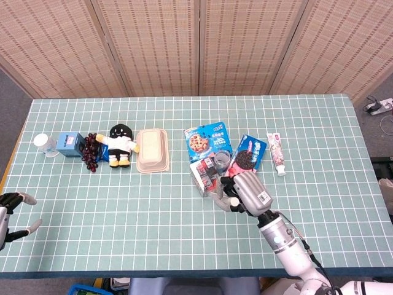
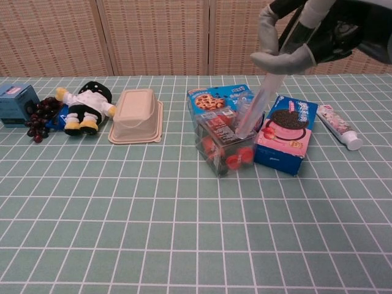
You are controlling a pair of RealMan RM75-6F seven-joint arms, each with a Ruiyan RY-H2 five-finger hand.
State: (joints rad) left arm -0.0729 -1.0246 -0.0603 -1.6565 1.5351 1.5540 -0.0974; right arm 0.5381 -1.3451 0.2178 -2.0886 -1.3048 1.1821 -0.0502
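The left hand (image 1: pixel 11 218) sits at the far left edge of the desk (image 1: pixel 153 209), fingers spread and holding nothing, well apart from every item. The clear box of red fruit (image 1: pixel 206 174) stands on the desk near the middle, in front of the cookie bag (image 1: pixel 206 139) and just left of the cookie box (image 1: pixel 249 152). The right hand (image 1: pixel 244 189) is by far the nearer: it hovers just right of and in front of the clear box, fingers (image 2: pixel 269 61) curled around a thin clear rod. The box lies to the hand's left and slightly beyond.
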